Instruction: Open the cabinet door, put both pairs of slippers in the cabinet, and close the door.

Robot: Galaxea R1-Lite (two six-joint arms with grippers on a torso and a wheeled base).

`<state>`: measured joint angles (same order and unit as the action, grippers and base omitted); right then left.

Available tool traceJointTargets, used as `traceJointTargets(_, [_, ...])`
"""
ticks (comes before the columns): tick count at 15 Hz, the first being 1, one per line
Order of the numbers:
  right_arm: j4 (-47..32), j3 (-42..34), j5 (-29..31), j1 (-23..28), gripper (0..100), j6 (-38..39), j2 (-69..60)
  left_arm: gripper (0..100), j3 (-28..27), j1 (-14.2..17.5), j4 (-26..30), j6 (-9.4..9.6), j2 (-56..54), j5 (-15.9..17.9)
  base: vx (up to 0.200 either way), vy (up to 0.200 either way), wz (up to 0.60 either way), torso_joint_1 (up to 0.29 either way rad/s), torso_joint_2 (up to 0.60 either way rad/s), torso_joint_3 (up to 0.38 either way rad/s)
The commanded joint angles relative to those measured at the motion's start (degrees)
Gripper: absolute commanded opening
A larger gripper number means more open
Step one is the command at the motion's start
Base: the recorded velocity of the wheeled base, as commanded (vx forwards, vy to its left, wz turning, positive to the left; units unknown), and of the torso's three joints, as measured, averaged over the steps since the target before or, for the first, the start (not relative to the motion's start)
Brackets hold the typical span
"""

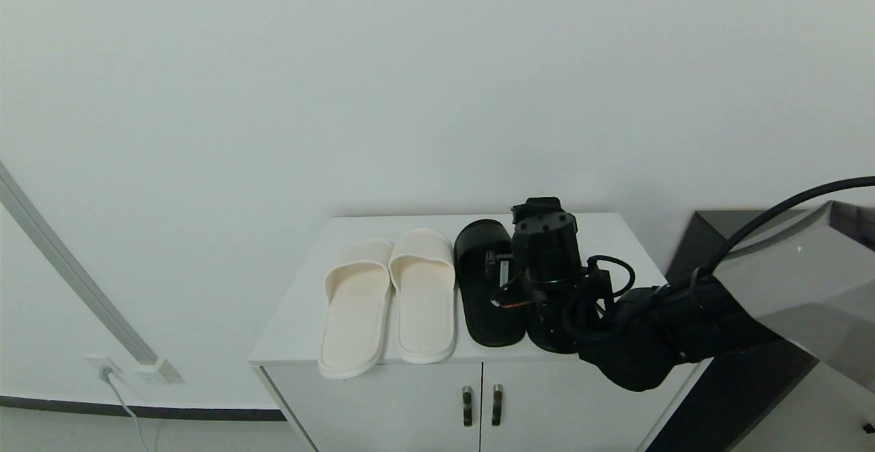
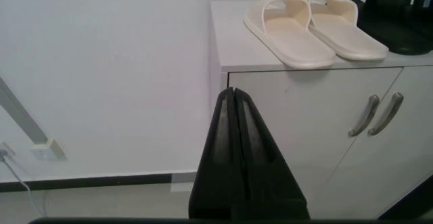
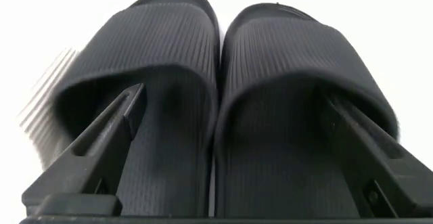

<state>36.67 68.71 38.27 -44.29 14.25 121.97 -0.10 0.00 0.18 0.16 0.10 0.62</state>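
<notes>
Wall socket [image 1: 102, 368] with a cable plugged in, low on the wall left of the white cabinet [image 1: 301, 308]. A grey conduit strip [image 1: 68, 267] slants up the wall above it. Cabinet doors [image 1: 383, 411] shut, with two handles [image 1: 467, 405] side by side at the middle. On top, in a row, are the cream slippers [image 1: 355, 308], then the black slippers [image 1: 489, 288] just beside them. Right gripper [image 3: 230, 95] spread wide, one finger tucked under each black strap. Left gripper [image 2: 234, 149] pinched closed and empty, low by the cabinet's front left corner.
</notes>
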Motion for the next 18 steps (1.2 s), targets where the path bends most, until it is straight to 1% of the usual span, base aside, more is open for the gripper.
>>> traceJointTargets(1, [-0.02, 2.75, -0.03, 0.52, 100, -0.36, 2.93, 0, 0.01, 0.00, -0.01, 0.02, -0.01, -0.01, 0.000, 0.000, 0.00, 0.000, 0.00, 0.000])
traceJointTargets(7, [-0.02, 8.73, -0.12, 2.10, 100, -3.00, 7.50, 0, 0.01, 0.00, -0.01, 0.02, -0.01, -0.01, 0.000, 0.000, 0.00, 0.000, 0.00, 0.000])
traceJointTargets(8, [-0.02, 8.81, -0.12, 2.10, 0, -3.00, 7.94, 0, 0.01, 0.00, -0.01, 0.02, -0.01, -0.01, 0.000, 0.000, 0.00, 0.000, 0.00, 0.000])
traceJointTargets(15, [0.07, 8.99, 0.05, 2.45, 0, -3.70, 5.74, 0, 0.01, 0.00, -0.01, -0.16, -0.01, -0.01, 0.000, 0.000, 0.00, 0.000, 0.00, 0.000])
traceJointTargets(17, [0.07, 6.62, 0.14, 2.19, 0, -5.02, 1.70, 0, 0.01, 0.09, -0.01, -0.16, -0.01, -0.01, 0.000, 0.000, 0.00, 0.000, 0.00, 0.000])
traceJointTargets(18, [0.16, 3.63, -0.47, 1.75, 0, -5.90, -1.64, 0, 0.01, 0.00, -0.01, -0.16, -0.01, -0.01, 0.000, 0.000, 0.00, 0.000, 0.00, 0.000])
